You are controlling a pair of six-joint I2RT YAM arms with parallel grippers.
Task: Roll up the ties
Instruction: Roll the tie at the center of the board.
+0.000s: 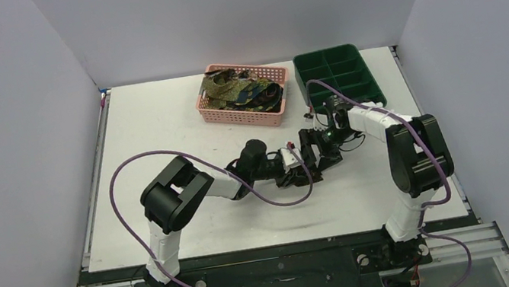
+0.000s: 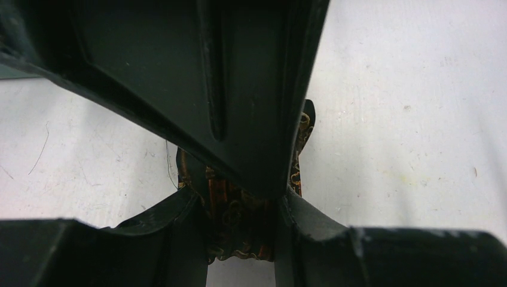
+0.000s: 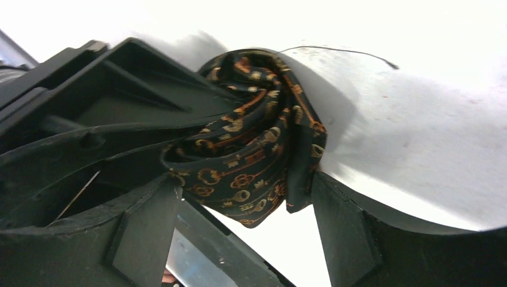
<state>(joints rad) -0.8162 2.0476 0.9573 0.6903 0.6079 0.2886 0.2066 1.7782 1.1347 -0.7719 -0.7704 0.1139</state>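
A dark tie (image 3: 257,149) with a gold and orange key pattern is rolled into a bundle just above the white table. My right gripper (image 3: 245,197) is shut on the roll, one finger on each side. My left gripper (image 2: 242,239) is shut on the same tie (image 2: 239,221), pinching it tightly between its fingers. The two grippers meet at mid-table, the left gripper (image 1: 300,171) below the right gripper (image 1: 316,151); from above the tie is hidden between them. A right finger (image 2: 197,78) covers most of the tie in the left wrist view. More ties (image 1: 239,88) lie heaped in the basket.
A pink mesh basket (image 1: 218,111) stands at the back centre. To its right sits a dark green tray with compartments (image 1: 337,72). Purple cables loop from both arms over the table. White walls enclose the table on three sides.
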